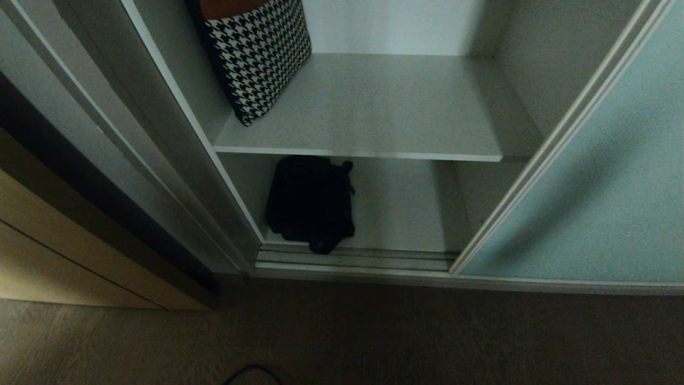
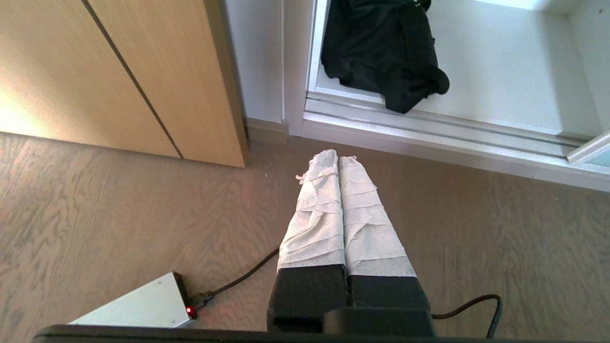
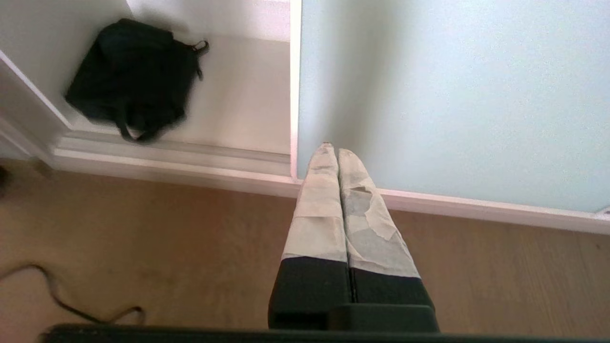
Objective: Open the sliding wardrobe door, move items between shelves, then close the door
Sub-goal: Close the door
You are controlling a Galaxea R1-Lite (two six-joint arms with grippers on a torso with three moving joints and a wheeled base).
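Fingers (image 3: pixel 329 176) of the right gripper (image 3: pixel 337 155), wrapped in pale tape, are pressed together with nothing between them, their tips low before the bottom corner of the tall frosted pale blue-green glass sliding wardrobe door (image 3: pixel 452 95) in its slim silver-white frame. The left gripper (image 2: pixel 337 159) hangs over the wood-grain floor (image 2: pixel 119 214), its taped fingers (image 2: pixel 362 200) likewise closed and empty, near the ribbed silver floor track (image 2: pixel 429 131). The door stands slid to the right, leaving the compartment open. A floppy all-black fabric bag (image 1: pixel 312 203) lies at the front left corner of the bottom pale grey-white shelf (image 1: pixel 401 214), one fold drooping onto the track. Above, a black-and-white houndstooth bag with an orange top (image 1: pixel 259 53) leans at the left edge of the upper shelf (image 1: pixel 385 112). Beige wooden panels (image 2: pixel 95 71) stand left of the wardrobe.
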